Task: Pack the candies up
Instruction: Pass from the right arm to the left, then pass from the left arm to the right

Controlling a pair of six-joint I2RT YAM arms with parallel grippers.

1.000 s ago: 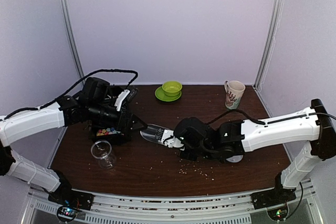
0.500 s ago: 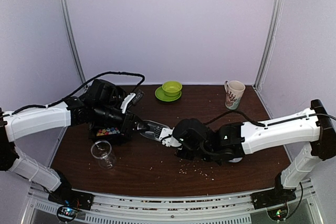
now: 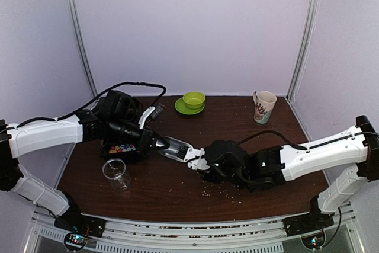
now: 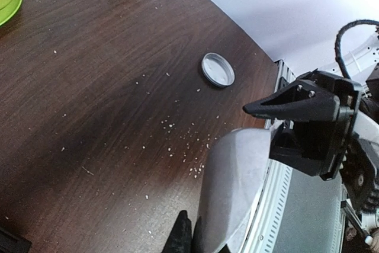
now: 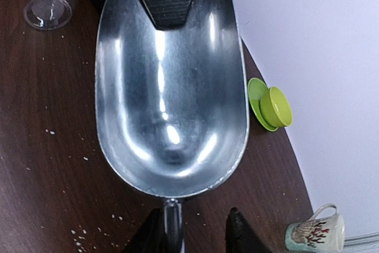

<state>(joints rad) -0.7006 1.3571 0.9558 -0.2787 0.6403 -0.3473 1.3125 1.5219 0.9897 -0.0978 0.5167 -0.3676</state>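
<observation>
Right hand (image 3: 198, 161) lets go of a metal scoop (image 5: 170, 87); left hand (image 3: 155, 141) pinches its rim beside candies (image 3: 120, 148).

The top view looks down from above and behind both arm bases across the whole bench (image 3: 177, 188) toward the back wall. The left wrist view sits low and close, facing over the bench toward the right tool (image 4: 308, 124); the right wrist view looks steeply down at close range. All three share the scoop (image 3: 176, 148), and both wrist views catch the green bowl (image 5: 276, 106).
</observation>
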